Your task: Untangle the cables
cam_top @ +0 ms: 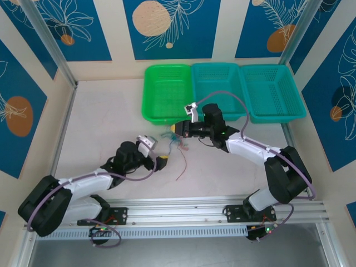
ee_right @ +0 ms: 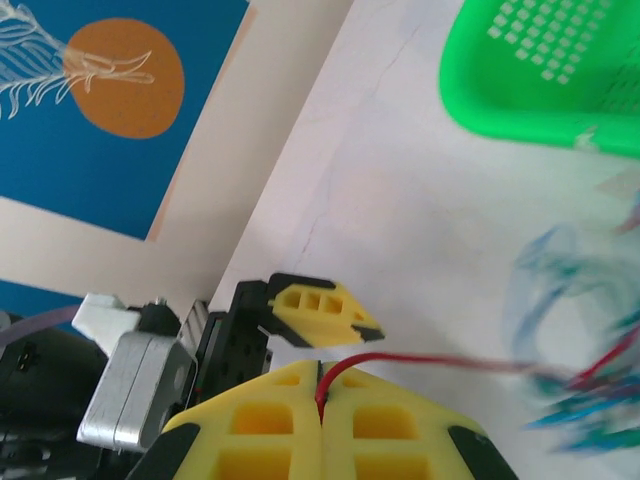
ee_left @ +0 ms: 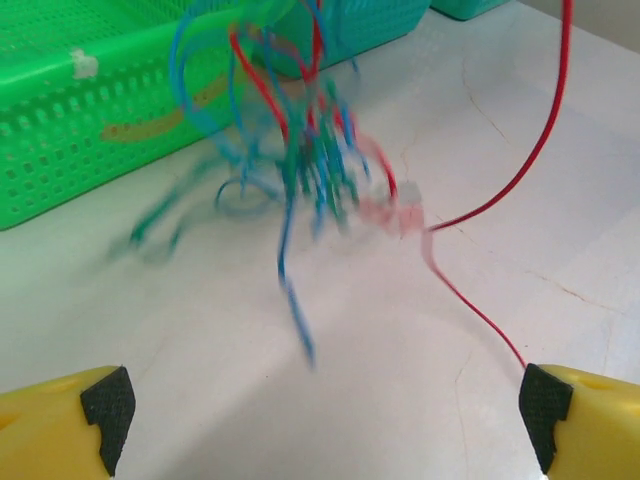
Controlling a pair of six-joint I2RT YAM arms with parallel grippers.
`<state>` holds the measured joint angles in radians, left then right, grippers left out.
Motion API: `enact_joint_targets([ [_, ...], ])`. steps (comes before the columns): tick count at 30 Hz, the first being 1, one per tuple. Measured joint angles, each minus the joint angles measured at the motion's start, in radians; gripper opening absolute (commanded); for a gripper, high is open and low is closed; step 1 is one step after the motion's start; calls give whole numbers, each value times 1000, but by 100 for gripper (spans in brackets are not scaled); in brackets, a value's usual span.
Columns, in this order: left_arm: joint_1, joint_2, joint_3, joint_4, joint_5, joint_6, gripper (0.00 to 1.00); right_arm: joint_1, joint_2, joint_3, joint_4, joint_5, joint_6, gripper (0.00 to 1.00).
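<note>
Several cables (cam_top: 177, 146), red, blue and green, tangled just off the green basket's (cam_top: 167, 118) near rim. Pinched shut on one red cable, the right gripper (ee_right: 320, 385); spread wide, empty, the left gripper (ee_left: 325, 405). Open tabletop (cam_top: 105, 117) leftward to the wall.

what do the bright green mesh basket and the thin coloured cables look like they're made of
Bright green mesh basket: likely moulded plastic, slightly glossy, with uniform colour and a regular perforated grid. Thin red, blue and green cables: probably plastic-coated wire, smooth, holding springy loops; any core is hidden.
</note>
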<state>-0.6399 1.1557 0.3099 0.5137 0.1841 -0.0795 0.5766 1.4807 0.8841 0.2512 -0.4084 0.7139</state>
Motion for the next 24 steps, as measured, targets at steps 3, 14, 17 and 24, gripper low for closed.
enact_joint_targets([
  [3, 0, -66, -20, 10, -4, -19, 88, 45, 0, 14, -16, -34, 0, 0],
  [14, 96, -83, -8, 47, -37, -441, 40, 80, 13, 56, -22, -104, 12, 0],
  [17, 129, -95, -8, 45, -36, -546, 30, 90, 33, 71, -34, -131, -9, 0],
  [24, 164, -189, -18, -75, -65, -666, 25, 129, 131, 83, -65, -183, -84, 0],
])
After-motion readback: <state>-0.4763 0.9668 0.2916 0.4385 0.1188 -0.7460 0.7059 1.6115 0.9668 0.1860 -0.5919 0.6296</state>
